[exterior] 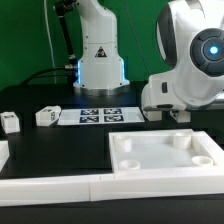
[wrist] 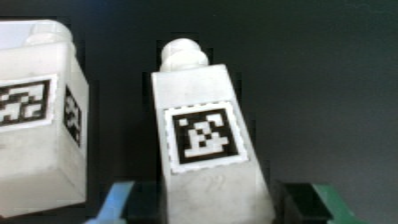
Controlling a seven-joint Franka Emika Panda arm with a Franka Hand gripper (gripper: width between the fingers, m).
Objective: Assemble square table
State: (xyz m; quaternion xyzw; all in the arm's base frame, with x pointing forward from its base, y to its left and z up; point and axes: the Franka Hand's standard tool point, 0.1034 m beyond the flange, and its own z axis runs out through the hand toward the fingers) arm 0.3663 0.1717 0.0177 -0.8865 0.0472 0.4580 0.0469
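White leg [wrist: 205, 120] sits between my gripper [wrist: 222, 205] fingers; gripped or merely straddled, I cannot tell. Next, I judge, it needs a firm grip and carrying to a tabletop [exterior: 160, 158] corner.

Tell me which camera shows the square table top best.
The exterior view: the table top lies in the foreground, rim and round sockets plain. The wrist view shows none of it, only two tagged legs.

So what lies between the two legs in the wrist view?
One of my gripper fingers: the wrist view shows it and bare black table between the peg-tipped leg and the other leg.
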